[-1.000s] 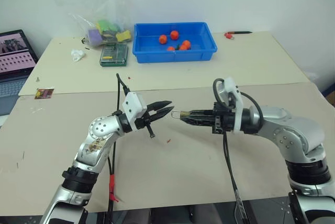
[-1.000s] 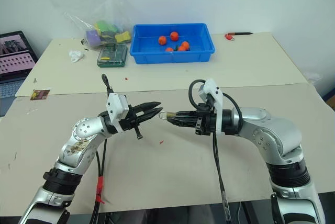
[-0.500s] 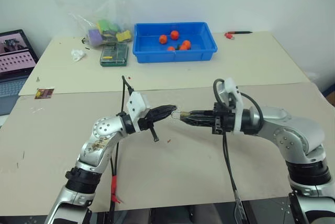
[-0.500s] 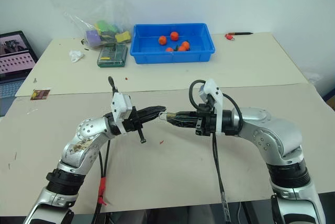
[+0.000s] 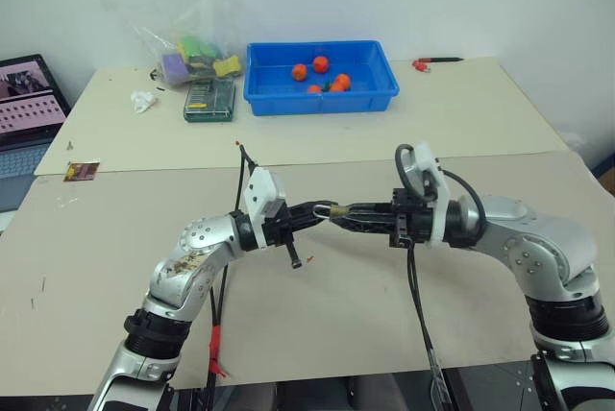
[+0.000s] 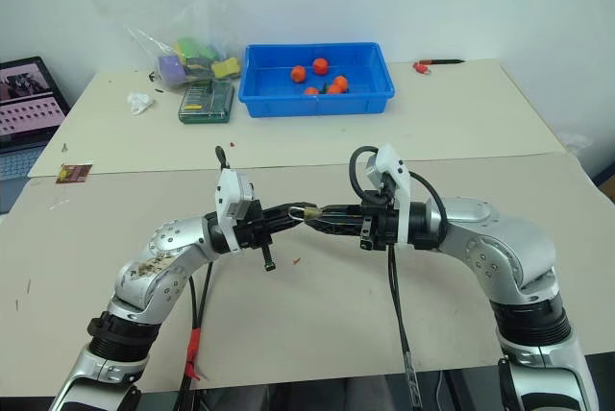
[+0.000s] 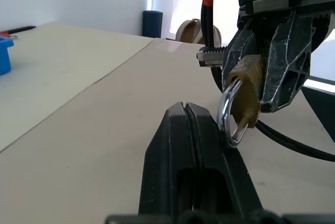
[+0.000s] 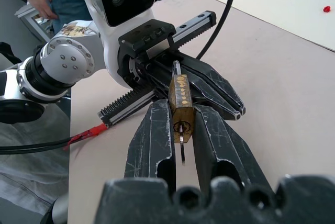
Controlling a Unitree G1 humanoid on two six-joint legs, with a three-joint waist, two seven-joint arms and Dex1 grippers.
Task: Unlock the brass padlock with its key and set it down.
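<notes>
My right gripper (image 8: pixel 180 145) is clamped on the brass padlock (image 8: pixel 181 106), held above the desk (image 5: pixel 384 296). Padlock's long axis runs along my fingers, shackle end toward my left gripper (image 7: pixel 189 114), key (image 8: pixel 181 148) sticking out of its base. Left gripper is clenched, tips against the shackle.

bin (image 5: pixel 321 90): far on the surface (image 5: pixel 115 238)
bag (image 5: pixel 192 51): left of bin
laptop (image 5: pixel 24 113): far left of bin
pen (image 5: pixel 434 62): right of bin

Bare table (image 5: pixel 384 286) lies under both grippers; blue bin (image 5: pixel 320 77) and bag (image 5: pixel 197 58) stand well behind
</notes>
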